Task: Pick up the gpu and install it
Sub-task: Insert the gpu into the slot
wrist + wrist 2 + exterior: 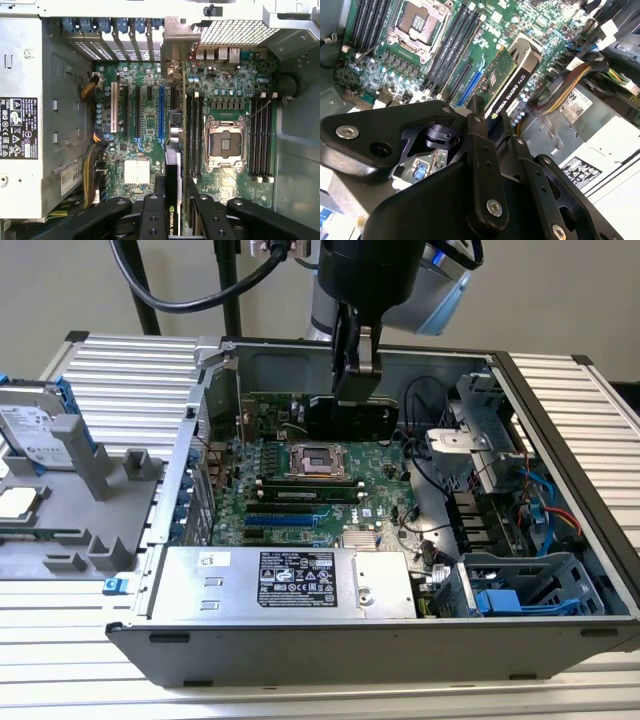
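The pick-up part of the job looks done: the gripper (355,380) hangs inside the open computer case (560,410) with its fingers (481,150) closed narrowly on the gpu (507,80), one on each face of the card. The card is carried on edge above the motherboard (300,490), clear of it and apparently touching nothing else. In the first wrist view the gpu (172,165) is seen edge-on. It runs over the strip of motherboard (145,130) between the blue expansion slot (161,112) and the memory slots beside the empty processor socket (224,145). Its silver end bracket (176,45) is over the motherboard's rear edge. The installing is left to do, by this reading. The card's lower edge is not in any slot, and the blue expansion slot lies open just to one side of the line of the card. How high the card sits above the motherboard cannot be told. As for print, white lettering with a small emblem runs along the black edge of the gpu's cover in both wrist views. A black label with white text and marks sits on the top of the power supply (290,580) at the motherboard's near side, with a paler sticker beside it. Off the motherboard, at the exterior view's left, a hard drive (35,430) with a white printed label rests in a grey holder on the ribbed surface (120,360).
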You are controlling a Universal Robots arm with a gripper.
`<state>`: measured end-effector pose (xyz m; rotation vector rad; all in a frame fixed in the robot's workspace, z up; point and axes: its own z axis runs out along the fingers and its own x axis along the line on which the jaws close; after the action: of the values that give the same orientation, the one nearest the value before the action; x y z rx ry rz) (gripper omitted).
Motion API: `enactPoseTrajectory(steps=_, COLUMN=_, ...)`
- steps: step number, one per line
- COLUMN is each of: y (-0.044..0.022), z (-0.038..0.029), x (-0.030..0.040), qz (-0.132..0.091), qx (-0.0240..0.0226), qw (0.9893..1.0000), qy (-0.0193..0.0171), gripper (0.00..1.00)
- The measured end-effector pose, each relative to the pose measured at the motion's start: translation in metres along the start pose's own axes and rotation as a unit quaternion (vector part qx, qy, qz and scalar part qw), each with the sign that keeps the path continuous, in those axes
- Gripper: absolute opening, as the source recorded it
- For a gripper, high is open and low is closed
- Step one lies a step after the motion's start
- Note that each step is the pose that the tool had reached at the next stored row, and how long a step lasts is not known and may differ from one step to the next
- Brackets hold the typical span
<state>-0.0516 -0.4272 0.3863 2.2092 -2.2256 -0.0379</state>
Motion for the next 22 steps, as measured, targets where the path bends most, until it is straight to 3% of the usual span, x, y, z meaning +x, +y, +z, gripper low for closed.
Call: enactPoseTrajectory(steps=22, y=-0.0002, z=0.0097, x=0.0001, qz=0.0, qx=0.0016, qw=1.0, qy=-0.0001, gripper=0.0)
